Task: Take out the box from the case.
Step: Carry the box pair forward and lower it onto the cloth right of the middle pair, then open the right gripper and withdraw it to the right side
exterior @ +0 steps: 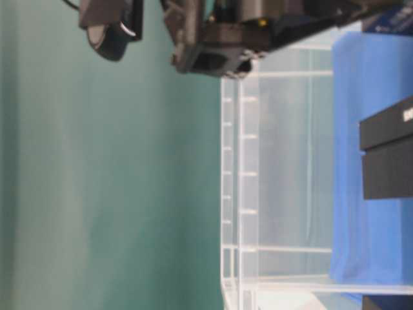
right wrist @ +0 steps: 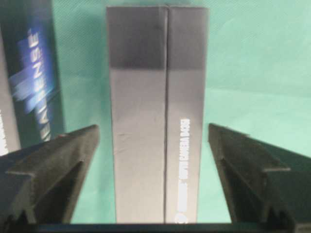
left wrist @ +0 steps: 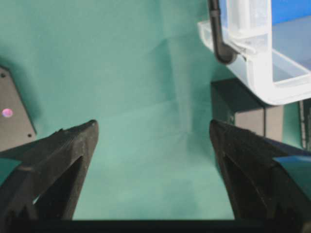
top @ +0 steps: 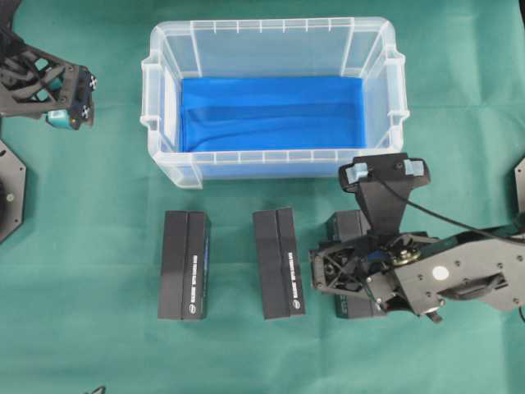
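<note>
Nearest, the right gripper hangs with jaws spread wide around, not touching, a dark box lying on the green cloth. Two more boxes lie beside it. Beyond, the case holds only blue lining, so removal appears finished. Far left, the left gripper hovers, jaws apart.
</note>
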`<state>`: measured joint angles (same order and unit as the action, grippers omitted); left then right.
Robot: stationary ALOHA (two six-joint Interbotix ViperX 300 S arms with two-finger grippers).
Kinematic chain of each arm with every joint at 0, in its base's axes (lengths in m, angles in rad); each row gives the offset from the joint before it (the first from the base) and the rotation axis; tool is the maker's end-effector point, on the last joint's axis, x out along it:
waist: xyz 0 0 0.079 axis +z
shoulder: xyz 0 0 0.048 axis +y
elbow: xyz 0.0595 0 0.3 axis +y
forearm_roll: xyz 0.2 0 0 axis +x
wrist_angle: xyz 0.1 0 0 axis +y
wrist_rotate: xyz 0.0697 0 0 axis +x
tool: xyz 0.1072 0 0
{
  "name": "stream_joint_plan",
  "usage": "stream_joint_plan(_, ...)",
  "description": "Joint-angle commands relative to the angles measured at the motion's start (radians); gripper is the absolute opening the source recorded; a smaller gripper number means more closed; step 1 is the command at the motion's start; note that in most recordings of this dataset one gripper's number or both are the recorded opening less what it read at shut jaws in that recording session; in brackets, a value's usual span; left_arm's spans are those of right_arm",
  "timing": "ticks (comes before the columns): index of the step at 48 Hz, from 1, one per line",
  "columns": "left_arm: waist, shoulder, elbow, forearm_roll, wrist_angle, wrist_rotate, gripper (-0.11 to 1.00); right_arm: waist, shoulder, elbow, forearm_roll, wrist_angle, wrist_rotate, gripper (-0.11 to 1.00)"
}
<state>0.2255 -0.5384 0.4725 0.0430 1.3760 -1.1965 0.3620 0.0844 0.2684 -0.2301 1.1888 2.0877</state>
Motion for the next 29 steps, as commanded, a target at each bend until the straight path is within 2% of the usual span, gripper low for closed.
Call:
stream_joint_plan(1,-0.003,-0.008,-0.011,0.002,-0.003,0.0,0.95,0.003,-0.026,-0.012,-0.009,0.006,0.002,0.9)
stream_joint_plan(6,-0.005,-0.008,-0.011,0.002,-0.003,0.0,0.95,0.002,-0.035,-0.014,-0.011,0.012,0.002,0.87)
stream_joint_plan(16,-0.005,-0.008,-0.009,0.002,-0.003,0.0,0.95,-0.002,-0.087,-0.043,-0.011,0.044,-0.003,0.87)
stream_joint_plan(29,-0.003,-0.008,-0.009,0.002,-0.003,0.003,0.95,-0.002,-0.16,-0.172,-0.012,0.225,-0.058,0.86)
